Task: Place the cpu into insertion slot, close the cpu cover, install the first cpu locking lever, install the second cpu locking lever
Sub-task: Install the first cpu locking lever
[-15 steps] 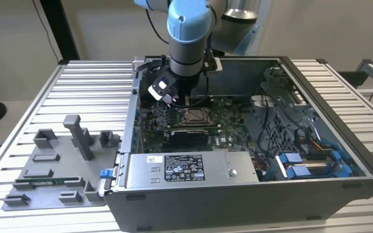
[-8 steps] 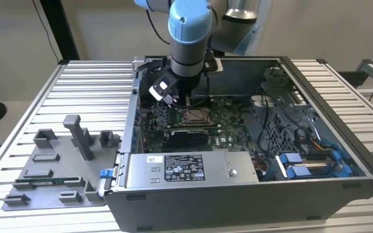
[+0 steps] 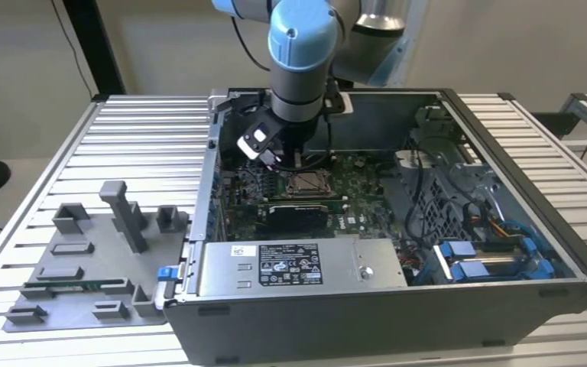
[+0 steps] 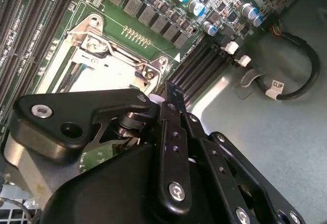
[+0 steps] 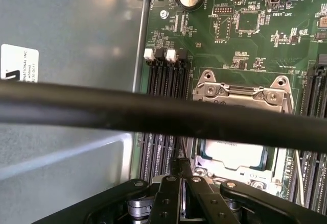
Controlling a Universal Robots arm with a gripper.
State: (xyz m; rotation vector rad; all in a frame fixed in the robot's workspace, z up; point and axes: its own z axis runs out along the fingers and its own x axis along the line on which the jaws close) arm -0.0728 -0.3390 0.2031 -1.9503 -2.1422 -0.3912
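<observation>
Slatted table [image 3: 141, 130], open PC case [image 3: 538, 153]: cpu [image 5: 232, 155] seen seated in insertion slot [image 5: 200, 172] mid-board, cpu cover [image 5: 240, 92] apparently lowered over it; gripper [image 5: 180, 169], fingers drawn together, is positioned at slot edge by thin locking lever [image 5: 181, 145], grip on it not confirmable; 1st lever step judged in hand, firm pinch on wire reqd.

A black cable [image 5: 102, 106] hides perhaps half the cpu [image 5: 232, 155].

A thick black cable [image 5: 153, 114] crosses in front of the green circuit board [image 5: 245, 40], hiding part of the silvery square metal cover frame [image 5: 240, 90]. The silvery-tan flat square chip [image 5: 232, 155] lies flat, just beside the black gripper [image 5: 180, 165], whose fingers are pressed together near the long black memory slots [image 5: 163, 81].
</observation>
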